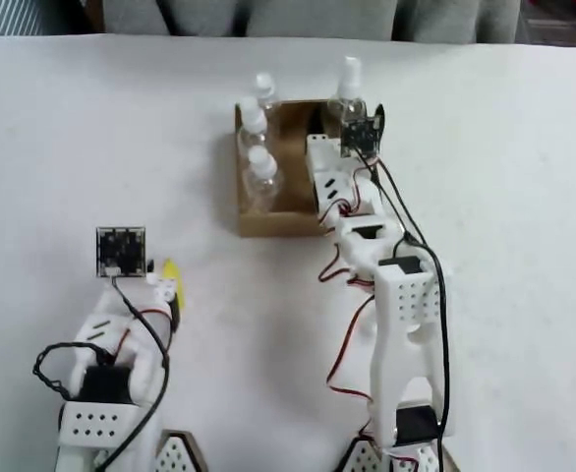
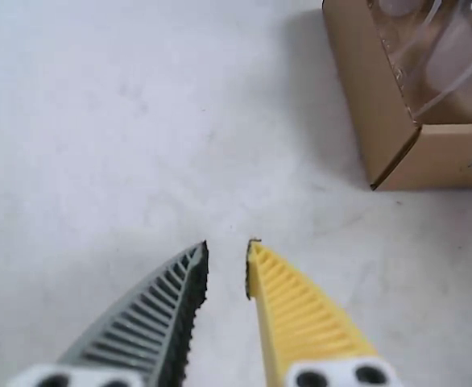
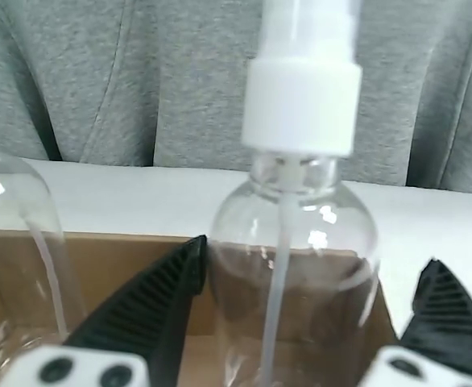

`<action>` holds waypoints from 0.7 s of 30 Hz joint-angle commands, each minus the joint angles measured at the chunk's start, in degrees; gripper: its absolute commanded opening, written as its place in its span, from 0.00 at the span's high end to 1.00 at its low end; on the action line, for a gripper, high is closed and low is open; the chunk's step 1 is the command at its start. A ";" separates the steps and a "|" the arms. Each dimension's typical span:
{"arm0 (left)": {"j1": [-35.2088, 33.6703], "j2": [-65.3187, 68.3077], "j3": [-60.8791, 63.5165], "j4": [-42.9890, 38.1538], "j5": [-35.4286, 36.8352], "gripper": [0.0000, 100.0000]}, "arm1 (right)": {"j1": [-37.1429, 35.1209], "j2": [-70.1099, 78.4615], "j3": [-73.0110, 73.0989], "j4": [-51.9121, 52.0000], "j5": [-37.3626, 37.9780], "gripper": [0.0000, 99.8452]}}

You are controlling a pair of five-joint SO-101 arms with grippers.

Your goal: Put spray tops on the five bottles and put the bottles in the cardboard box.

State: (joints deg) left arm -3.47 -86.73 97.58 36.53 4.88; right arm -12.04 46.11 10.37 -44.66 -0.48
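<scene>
Wide white table [image 1: 72, 128] across the whole picture, and both arms are on it. The right arm [image 1: 406, 324] is the long one here, stretched from the near edge right up over the cardboard box [image 1: 283, 224], red and black wires trailing along it. The left arm [image 1: 111, 374] sits tucked back at the near corner on its own side, well apart from the box. The box stands open-topped out in the middle of the table, towards the far side. Inside it, three clear bottles [image 1: 261, 172] line up along the wall on the left arm's side, each with a white top. A fourth bottle [image 3: 300, 218] stands upright in the far corner on the right arm's side, and that's the one to watch. The right gripper [image 3: 316, 254] straddles it with its black fingers [image 3: 159, 306] spread wide: one finger is just at the bottle's shoulder, and the other stands clear of the glass with a visible gap. So it is bracketing the bottle, not pinching it. Over to the left gripper [image 2: 228, 244], low above bare table: grey finger, yellow finger, tips a narrow slit apart, nothing between them, with a corner of the box near. Smallest of all is the white spray top [image 3: 302, 97], seated on that fourth bottle's neck, its dip tube running down inside.
</scene>
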 commanded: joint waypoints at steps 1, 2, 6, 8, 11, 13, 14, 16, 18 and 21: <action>0.48 -0.75 -0.26 -1.58 -0.53 0.91 | 0.31 -5.23 -0.26 0.40 -0.44 0.64; 0.48 -0.75 -0.26 -1.67 -0.53 0.91 | 0.48 -5.85 -0.18 0.40 -0.44 0.64; 0.48 -0.75 -0.26 -1.67 -0.53 0.91 | 0.92 -8.22 1.58 0.22 -0.53 0.64; 0.48 -0.75 -0.26 -1.67 -0.53 0.91 | 1.01 -9.71 3.16 0.22 -0.53 0.64; 0.48 -0.75 -0.26 -1.67 -0.53 0.91 | 1.10 -12.35 5.54 0.13 -0.53 0.64; 0.48 -0.75 -0.26 -1.67 -0.53 0.91 | 1.01 -14.11 7.47 0.13 -0.53 0.64; 0.48 -0.75 -0.26 -1.67 -0.53 0.91 | 0.92 -15.08 8.44 0.13 -0.62 0.64; 0.48 -0.75 -0.26 -1.67 -0.53 0.91 | 0.66 -16.66 10.02 0.13 -0.62 0.64; 0.48 -0.75 -0.26 -1.67 -0.53 0.91 | 0.66 -17.98 11.08 0.40 -0.62 0.64; 0.48 -0.75 -0.26 -1.67 -0.53 0.91 | 0.92 -19.74 12.22 0.40 -0.62 0.64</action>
State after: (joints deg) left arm -3.47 -86.73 97.58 36.53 4.88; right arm -11.69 32.04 22.07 -44.57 -0.48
